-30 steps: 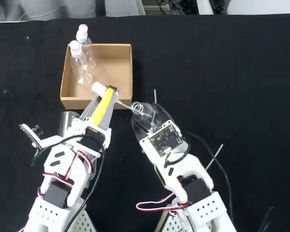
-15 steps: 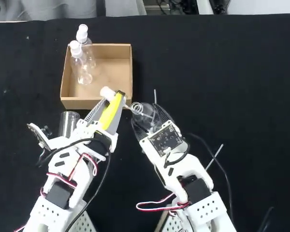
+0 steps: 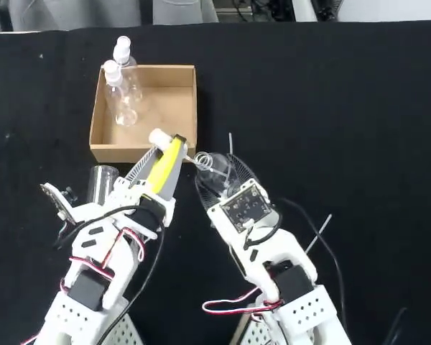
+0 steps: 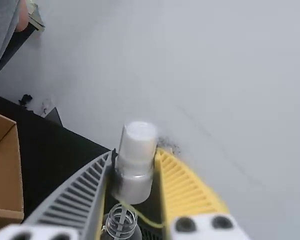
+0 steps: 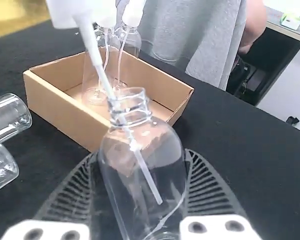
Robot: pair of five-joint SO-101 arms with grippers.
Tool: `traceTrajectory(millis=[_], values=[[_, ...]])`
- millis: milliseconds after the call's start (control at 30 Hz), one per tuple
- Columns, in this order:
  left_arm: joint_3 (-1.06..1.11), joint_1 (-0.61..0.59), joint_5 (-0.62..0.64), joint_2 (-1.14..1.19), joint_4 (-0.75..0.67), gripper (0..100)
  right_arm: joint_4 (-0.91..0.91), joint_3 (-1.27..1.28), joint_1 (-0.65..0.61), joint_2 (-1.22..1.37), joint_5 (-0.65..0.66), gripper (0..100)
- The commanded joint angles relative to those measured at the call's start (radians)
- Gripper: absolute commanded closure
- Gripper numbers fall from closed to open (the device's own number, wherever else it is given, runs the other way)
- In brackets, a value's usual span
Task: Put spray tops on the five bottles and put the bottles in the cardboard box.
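Capped bottles [image 3: 119, 93] occupy the cardboard box's [image 3: 195, 108] upper-left corner; floor right of them is open; left gripper [image 3: 162, 141] overhangs lower wall.

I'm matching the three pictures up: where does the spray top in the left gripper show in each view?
High view: spray top at the left gripper tip, beside the cardboard box's near wall.
Left wrist view: clamped between the gripper's fingers.
Right wrist view: above the held bottle, tube in its neck.
Shared landmark: the cardboard box.
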Motion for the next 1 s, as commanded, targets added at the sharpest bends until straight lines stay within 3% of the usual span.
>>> traceTrajectory(millis=[0,167,367,667,967], values=[[-0.012,0.012,-0.009,-0.006,0.006,93,0.006,-0.002,-0.023,-0.016,0.008,92.8],[-0.018,0.013,-0.009,-0.003,0.040,78,0.017,-0.002,-0.023,-0.016,0.008,92.8],[-0.068,0.021,-0.009,-0.006,0.141,79,0.017,-0.001,-0.023,-0.016,0.008,92.8],[-0.068,0.013,-0.003,-0.009,0.141,79,0.034,-0.001,-0.023,-0.016,0.008,92.8],[-0.081,0.013,0.000,-0.009,0.141,79,0.095,-0.001,-0.107,-0.016,0.008,92.8]])
